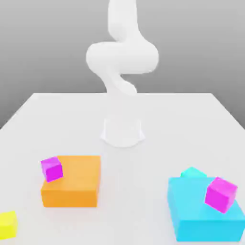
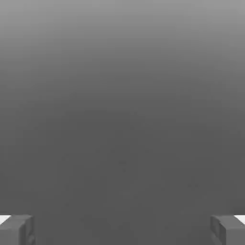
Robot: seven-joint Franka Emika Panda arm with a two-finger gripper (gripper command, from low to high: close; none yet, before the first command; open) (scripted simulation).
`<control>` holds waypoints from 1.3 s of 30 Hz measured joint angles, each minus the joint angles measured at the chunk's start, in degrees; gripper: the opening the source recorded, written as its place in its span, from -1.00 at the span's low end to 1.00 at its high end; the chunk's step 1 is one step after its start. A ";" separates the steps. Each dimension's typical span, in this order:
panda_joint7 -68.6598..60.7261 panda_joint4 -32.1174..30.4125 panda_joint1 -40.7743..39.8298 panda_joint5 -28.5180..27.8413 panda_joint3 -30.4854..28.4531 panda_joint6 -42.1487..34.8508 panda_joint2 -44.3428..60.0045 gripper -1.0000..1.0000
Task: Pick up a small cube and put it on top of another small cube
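A small magenta cube (image 1: 51,169) rests on the left edge of a flat orange block (image 1: 72,182) at the exterior view's left. Another magenta cube (image 1: 220,194) sits tilted on a large cyan block (image 1: 203,215) at the exterior view's right. A small teal cube (image 1: 192,172) peeks out behind that cyan block. A yellow cube (image 1: 7,225) lies at the near left edge. In the hand view my gripper (image 2: 122,232) is open, its two grey fingertips (image 2: 16,229) far apart with only plain grey background between them.
The white arm (image 1: 122,57) rises coiled above its round base (image 1: 122,131) at the middle of the white table (image 1: 143,158). The orange and cyan blocks stand well apart on the table's near half.
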 joint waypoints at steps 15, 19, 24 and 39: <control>20.78 1.24 -11.85 -1.65 -3.35 9.01 31.50 0.00; 25.38 1.55 -15.04 -0.83 -5.13 11.43 39.82 0.00; 30.15 1.96 -17.91 1.60 -6.62 14.40 50.27 0.00; 33.02 4.39 -23.12 8.55 -6.27 24.14 71.06 -1.00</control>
